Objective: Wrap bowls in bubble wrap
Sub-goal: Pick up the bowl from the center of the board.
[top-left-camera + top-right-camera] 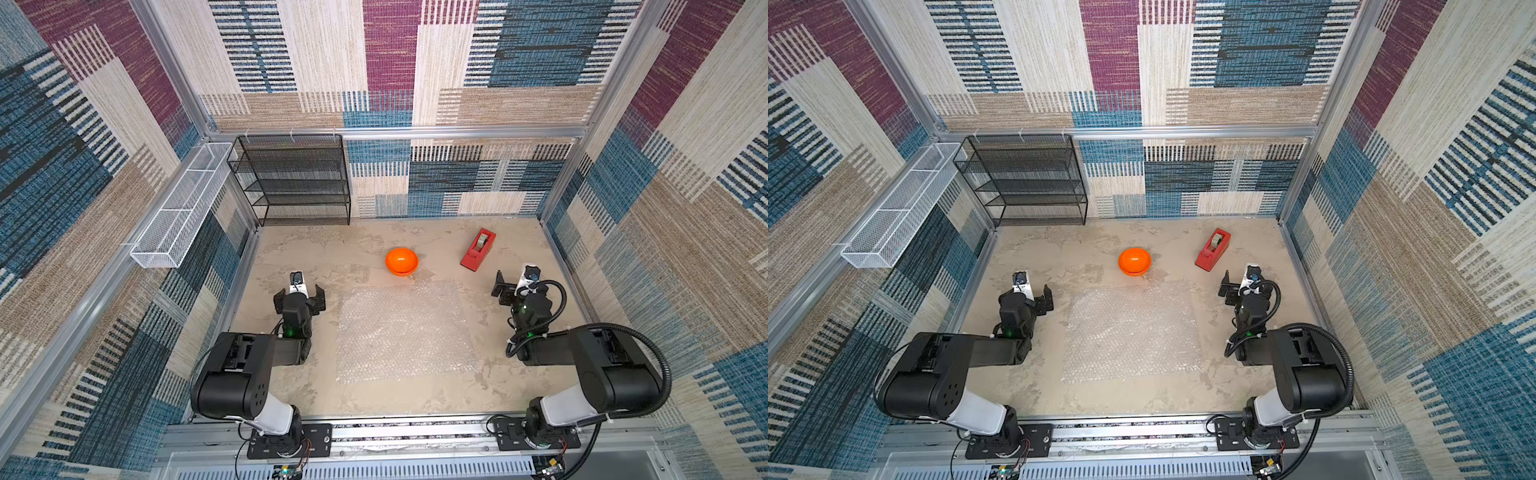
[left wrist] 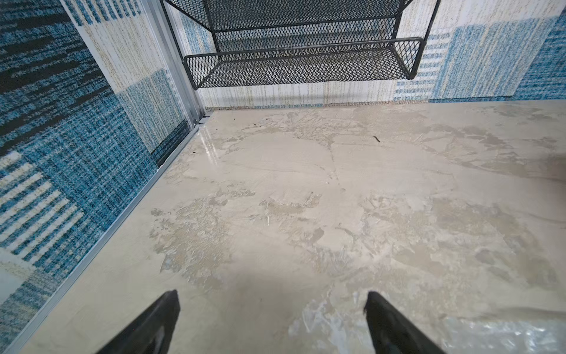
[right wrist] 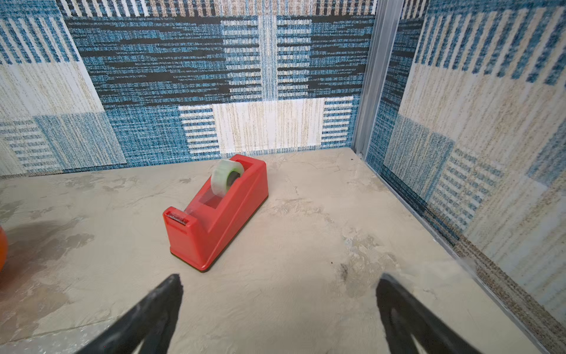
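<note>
Toward the far edge of the counter [image 1: 415, 399], about midway across, in both top views: orange bowl [image 1: 401, 261] [image 1: 1134, 261], mouth up, well apart from both claws. Just nearer than it, flat on the counter's middle: bubble wrap [image 1: 403, 332] [image 1: 1129, 332], spread out, its far edge close to the bowl and not under it.

Left claw [image 1: 299, 298] [image 2: 272, 295] beside the wrap's left edge, spread wide, gripping nothing, bare counter between the fingers. Right claw [image 1: 519, 286] [image 3: 280, 277] beside the wrap's right edge, likewise wide and empty, facing the red tape dispenser [image 1: 478, 249] [image 3: 214, 211] near the far right corner.

At the far left corner: black mesh rack [image 1: 291, 178] on the far wall, white wire basket [image 1: 178, 208] on the left wall.
</note>
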